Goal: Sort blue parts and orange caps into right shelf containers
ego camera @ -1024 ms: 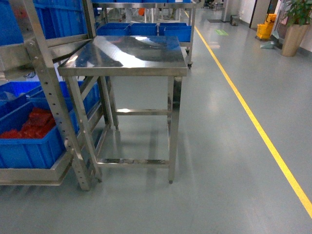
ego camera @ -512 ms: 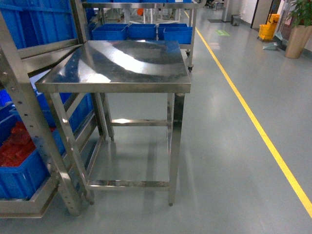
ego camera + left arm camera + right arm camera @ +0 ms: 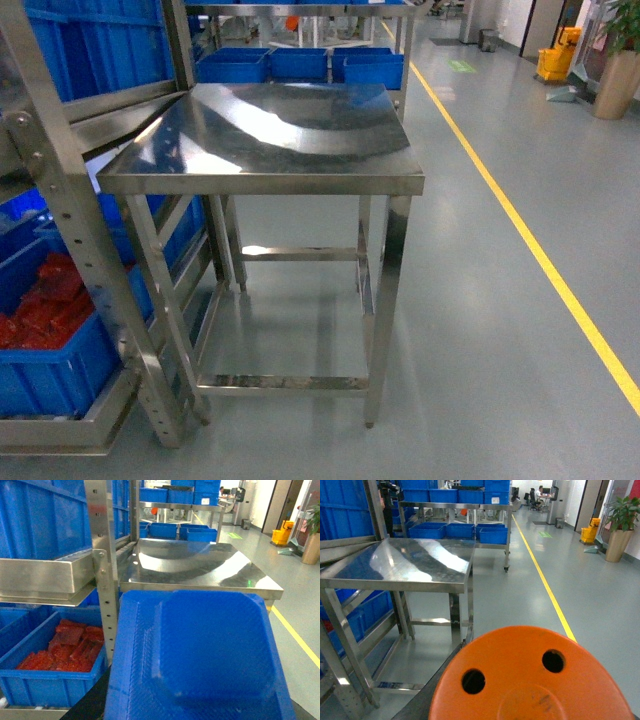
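A blue part [image 3: 200,650] fills the lower left wrist view, and an orange cap [image 3: 530,680] fills the lower right wrist view. Each is carried at its end effector, and both grippers appear to be holding their parts. Neither arm shows in the head view.

Step in hand, as judged: base approach with both loads carried, no placing started yet.

- The steel worktop [image 3: 290,130] sits straight ahead and bare. A steel shelf rack [image 3: 60,200] stands touching its left corner.
- A blue crate [image 3: 60,350] holding red-orange pieces [image 3: 45,305] sits on the rack's bottom level. More blue crates [image 3: 300,62] are lined up on a further rack behind the worktop.
- Which crates count as the right shelf containers cannot be settled from these views. This should be resolved before any release.
- The base should be squared to the target crate, and the rack upright [image 3: 105,580] kept off the blue part's edge.
- Release should be made low, over the crate interior and inside the rim. Blue and orange must be kept in separate crates.
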